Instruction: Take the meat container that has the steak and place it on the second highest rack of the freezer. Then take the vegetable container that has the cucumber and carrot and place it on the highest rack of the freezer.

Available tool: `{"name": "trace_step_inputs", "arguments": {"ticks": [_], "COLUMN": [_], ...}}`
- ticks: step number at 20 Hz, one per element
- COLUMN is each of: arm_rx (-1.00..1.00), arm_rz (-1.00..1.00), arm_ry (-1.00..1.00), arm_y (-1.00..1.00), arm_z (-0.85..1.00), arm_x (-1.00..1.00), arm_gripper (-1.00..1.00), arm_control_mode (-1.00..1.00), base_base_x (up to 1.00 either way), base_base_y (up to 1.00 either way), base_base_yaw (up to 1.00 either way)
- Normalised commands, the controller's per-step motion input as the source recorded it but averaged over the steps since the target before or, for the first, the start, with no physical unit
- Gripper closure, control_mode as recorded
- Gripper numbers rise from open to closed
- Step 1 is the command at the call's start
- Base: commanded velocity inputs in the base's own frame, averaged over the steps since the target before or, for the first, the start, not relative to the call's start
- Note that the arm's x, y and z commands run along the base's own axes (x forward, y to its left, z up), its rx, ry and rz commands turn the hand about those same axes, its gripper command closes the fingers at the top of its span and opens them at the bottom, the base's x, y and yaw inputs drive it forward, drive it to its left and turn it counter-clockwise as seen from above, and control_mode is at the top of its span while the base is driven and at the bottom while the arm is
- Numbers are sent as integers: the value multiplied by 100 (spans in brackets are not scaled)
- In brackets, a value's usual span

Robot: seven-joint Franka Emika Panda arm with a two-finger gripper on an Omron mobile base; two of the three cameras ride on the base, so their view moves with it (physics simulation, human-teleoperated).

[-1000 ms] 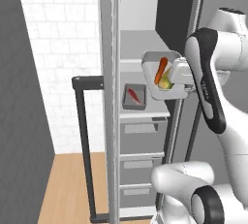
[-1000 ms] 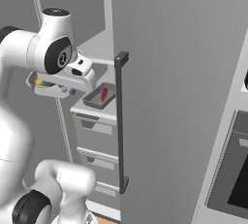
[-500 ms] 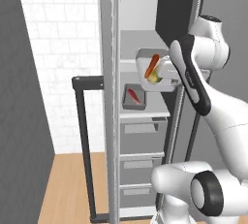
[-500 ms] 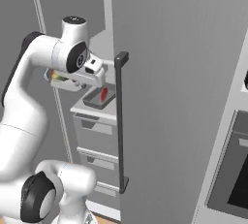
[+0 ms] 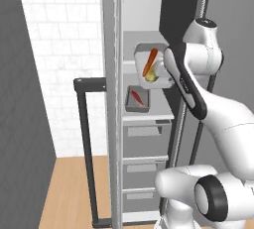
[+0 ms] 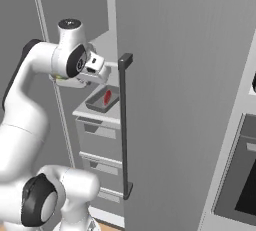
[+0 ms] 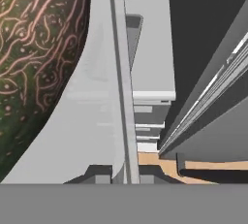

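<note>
The freezer (image 5: pixel 149 139) stands open before me. On its second highest rack (image 5: pixel 149 115) sits the meat container (image 5: pixel 137 99) with the steak (image 5: pixel 138 97). My fingers (image 7: pixel 116 172) pinch the wall of the vegetable container (image 5: pixel 153 66), held in front of the freezer, carrying the carrot (image 5: pixel 150 61) and cucumber (image 7: pixel 34 58).

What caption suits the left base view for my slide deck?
Arm carries the vegetable container with carrot and cucumber into the freezer, above the steak tray.
</note>
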Motion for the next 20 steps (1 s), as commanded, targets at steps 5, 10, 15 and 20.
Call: {"name": "trace_step_inputs", "arguments": {"ticks": [5, 10, 15, 20], "arm_rx": [-4, 0, 0, 0], "arm_rz": [-2, -6, -7, -9], "arm_ry": [-2, -2, 0, 0], "arm_y": [0, 0, -9, -10], "arm_z": [47, 34, 2, -16], "arm_x": [45, 40, 64, 66], "arm_gripper": [100, 100, 100, 100], "arm_control_mode": [-100, -100, -100, -100], "base_base_x": [0, 0, 0, 0], "base_base_y": [0, 0, 0, 0], "base_base_yaw": [0, 0, 0, 0]}}
